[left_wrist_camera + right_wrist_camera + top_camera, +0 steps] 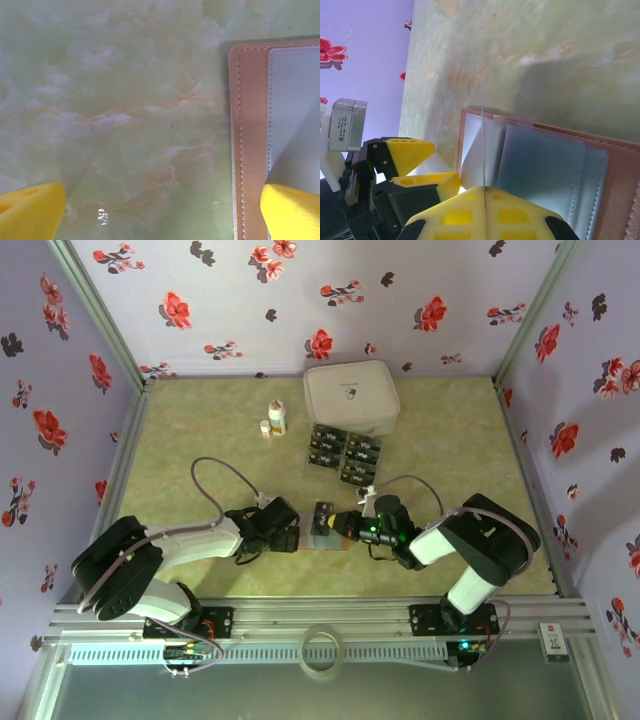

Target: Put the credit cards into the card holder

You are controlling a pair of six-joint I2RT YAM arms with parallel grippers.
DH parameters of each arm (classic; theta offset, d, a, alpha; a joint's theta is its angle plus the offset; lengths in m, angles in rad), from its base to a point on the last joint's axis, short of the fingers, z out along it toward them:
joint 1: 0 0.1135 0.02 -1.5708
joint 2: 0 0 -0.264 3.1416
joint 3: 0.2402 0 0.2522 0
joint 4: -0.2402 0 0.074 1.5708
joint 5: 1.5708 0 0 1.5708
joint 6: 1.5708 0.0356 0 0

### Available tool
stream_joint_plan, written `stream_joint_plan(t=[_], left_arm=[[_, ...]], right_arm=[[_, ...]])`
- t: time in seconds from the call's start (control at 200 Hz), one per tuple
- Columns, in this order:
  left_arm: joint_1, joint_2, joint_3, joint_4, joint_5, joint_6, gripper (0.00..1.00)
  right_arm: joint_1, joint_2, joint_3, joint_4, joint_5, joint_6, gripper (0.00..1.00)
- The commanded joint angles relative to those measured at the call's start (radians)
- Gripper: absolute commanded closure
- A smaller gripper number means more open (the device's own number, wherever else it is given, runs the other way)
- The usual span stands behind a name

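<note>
A pale green marbled surface, walled in lilac paper with red flowers, carries everything. The card holder lies open some way back from the middle of the near edge, grey pockets facing up. The right fingers are clenched on one credit card, held nearly flat over the holder's pockets; whether it touches them I cannot tell. The left fingers are spread wide and grasp nothing, one tip over the holder's stitched brown border, the other over bare surface. Farther back, the other credit cards lie in two columns just in front of a white rounded case. Two small white bottles stand left of them.
</note>
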Motion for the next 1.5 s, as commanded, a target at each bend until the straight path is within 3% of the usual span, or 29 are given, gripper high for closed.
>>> stream_joint_plan(t=[0.0,1.0,1.3,1.495], left_arm=[[0.007,-0.006,-0.023,-0.037,-0.023,-0.016,0.0],[0.005,-0.011,-0.028,-0.033,-0.024,-0.013,0.0],[0.006,-0.078,0.085,-0.116,-0.05,0.061,0.0],[0.005,-0.044,0.135,-0.11,-0.035,0.086,0.0]], right_arm=[[0.012,0.022,-0.016,0.061,-0.012,0.017,1.0],[0.034,0.101,-0.073,0.202,0.001,0.075,1.0],[0.037,0.114,-0.079,0.221,0.011,0.079,1.0],[0.037,0.123,-0.083,0.233,0.013,0.079,1.0]])
